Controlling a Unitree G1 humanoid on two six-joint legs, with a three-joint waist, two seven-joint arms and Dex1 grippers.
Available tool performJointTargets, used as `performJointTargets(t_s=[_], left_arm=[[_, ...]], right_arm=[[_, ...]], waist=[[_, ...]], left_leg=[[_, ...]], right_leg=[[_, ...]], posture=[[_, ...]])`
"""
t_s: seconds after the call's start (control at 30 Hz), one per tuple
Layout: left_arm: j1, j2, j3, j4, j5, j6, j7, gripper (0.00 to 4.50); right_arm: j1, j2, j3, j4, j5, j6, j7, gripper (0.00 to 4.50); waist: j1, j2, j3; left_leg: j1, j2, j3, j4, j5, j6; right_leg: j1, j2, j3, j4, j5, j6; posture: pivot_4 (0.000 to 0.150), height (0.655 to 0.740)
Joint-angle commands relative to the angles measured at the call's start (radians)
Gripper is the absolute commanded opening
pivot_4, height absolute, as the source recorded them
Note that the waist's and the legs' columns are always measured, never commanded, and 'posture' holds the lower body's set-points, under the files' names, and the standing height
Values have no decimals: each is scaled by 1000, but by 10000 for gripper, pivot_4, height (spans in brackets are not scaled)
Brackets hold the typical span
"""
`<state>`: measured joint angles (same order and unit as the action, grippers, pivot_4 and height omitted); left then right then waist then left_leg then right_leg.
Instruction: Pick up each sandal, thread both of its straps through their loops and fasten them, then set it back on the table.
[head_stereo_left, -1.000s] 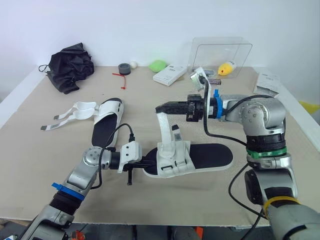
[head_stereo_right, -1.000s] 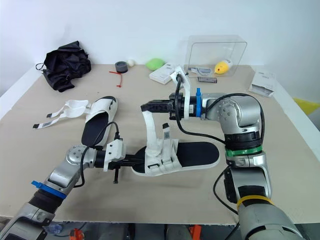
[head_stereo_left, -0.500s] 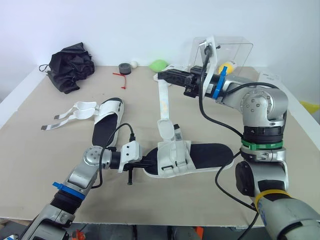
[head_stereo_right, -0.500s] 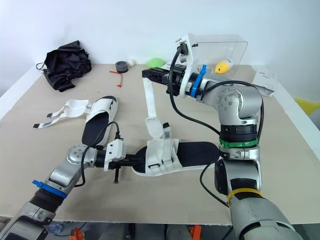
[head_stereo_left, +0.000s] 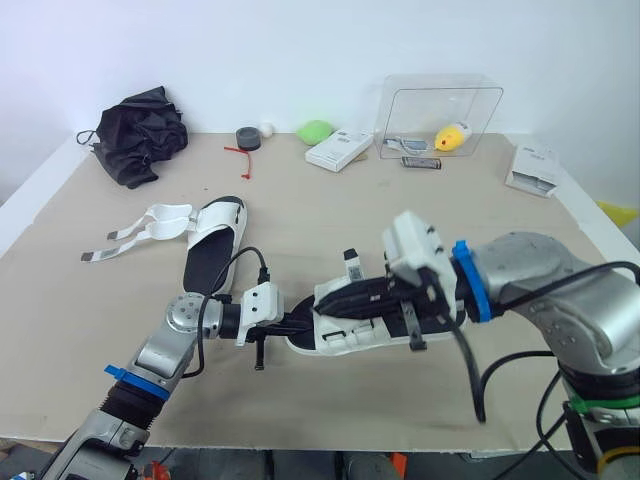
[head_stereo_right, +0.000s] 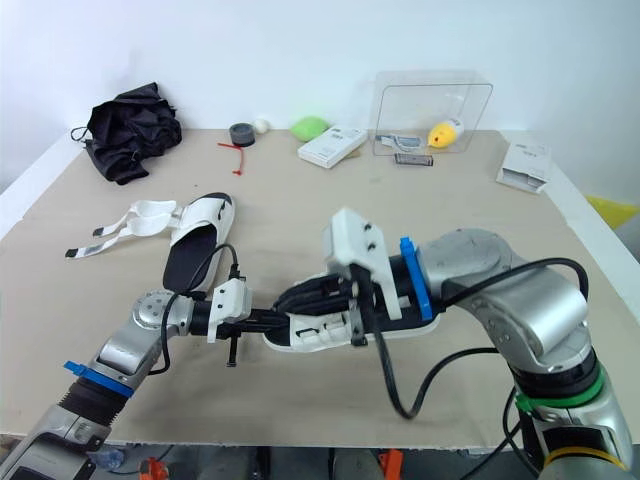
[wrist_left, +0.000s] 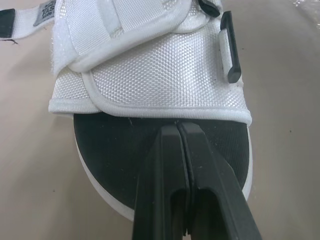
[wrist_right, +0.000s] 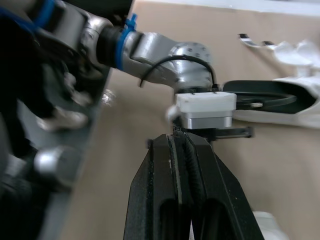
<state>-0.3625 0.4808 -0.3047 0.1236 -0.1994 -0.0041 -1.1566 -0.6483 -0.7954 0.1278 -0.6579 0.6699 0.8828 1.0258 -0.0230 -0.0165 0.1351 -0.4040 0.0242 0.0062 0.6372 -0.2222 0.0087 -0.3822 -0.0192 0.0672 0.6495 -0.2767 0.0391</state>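
Right gripper has swung down, laying the strap over the sandal, fingers pinched shut on that strap; left gripper, closed, pins the toe. Fastening step: next, press it flat.

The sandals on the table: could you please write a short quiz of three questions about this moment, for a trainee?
1. True or false: the straps of the far sandal are fastened.
2. The left gripper has its fingertips on which part of the near sandal? A) the heel B) the toe end of the sole C) a buckle
3. Are the fingers of the right gripper open or shut?
Key: 1 false, they lie open beside it; 2 B; 3 shut.
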Motion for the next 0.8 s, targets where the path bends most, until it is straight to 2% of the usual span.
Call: performJointTargets(t_s=[0.03, 0.2, 0.27, 0.33, 0.5, 0.57, 0.63, 0.8], left_arm=[[34, 9, -65, 89, 71, 31, -16, 0], [27, 8, -66, 97, 71, 29, -22, 0], [29, 11, -67, 96, 71, 28, -24, 0], [30, 11, -66, 98, 71, 27, -27, 0], [26, 9, -65, 107, 74, 22, -31, 0], [25, 9, -66, 111, 74, 20, -32, 0], [26, 9, -66, 113, 74, 17, -33, 0], [32, 11, -66, 110, 74, 18, -33, 0]], right_arm=[[2, -15, -3, 18, -37, -67, 8, 451], [33, -60, -39, 20, 1, -64, 46, 451], [55, -101, -51, 7, 27, -50, 78, 6214], [91, -156, -75, -16, 84, -24, 128, 13889], [182, -256, -144, -49, 202, 16, 190, 37741], [218, -281, -183, -47, 241, 27, 198, 44105], [238, -289, -224, -29, 312, 75, 167, 44105], [272, -231, -226, 51, 470, 279, -75, 44105]], waist=[[0, -1, 1], [3, -1, 1], [4, -1, 1], [5, -2, 1], [4, -2, 1], [4, -3, 2], [4, -2, 1], [4, -3, 1]], left_leg=[[0, 1, 0, 0, 0, 0], [-1, 1, 0, 0, 1, 0], [-2, 0, -1, -1, 0, 0], [-2, 0, -2, -1, 0, 0], [-2, 1, -4, -1, 0, 0], [-2, 1, -4, -1, 0, 0], [-1, 2, -3, -1, 0, 0], [-1, 2, -3, -1, 0, 0]], right_leg=[[0, -2, 0, 0, 0, -1], [0, -3, -2, 0, 1, 0], [0, -3, -3, 0, 4, -4], [0, -3, -5, 0, 4, -5], [0, -4, -7, -1, 3, -5], [0, -4, -8, -1, 0, -1], [1, -4, -8, -1, 1, -1], [1, -5, -8, -1, 1, -2]], posture=[[1500, 7400], [1500, 7400], [1500, 7400], [1500, 7400], [1500, 7400], [1500, 7400], [1500, 7400], [1500, 7400]])
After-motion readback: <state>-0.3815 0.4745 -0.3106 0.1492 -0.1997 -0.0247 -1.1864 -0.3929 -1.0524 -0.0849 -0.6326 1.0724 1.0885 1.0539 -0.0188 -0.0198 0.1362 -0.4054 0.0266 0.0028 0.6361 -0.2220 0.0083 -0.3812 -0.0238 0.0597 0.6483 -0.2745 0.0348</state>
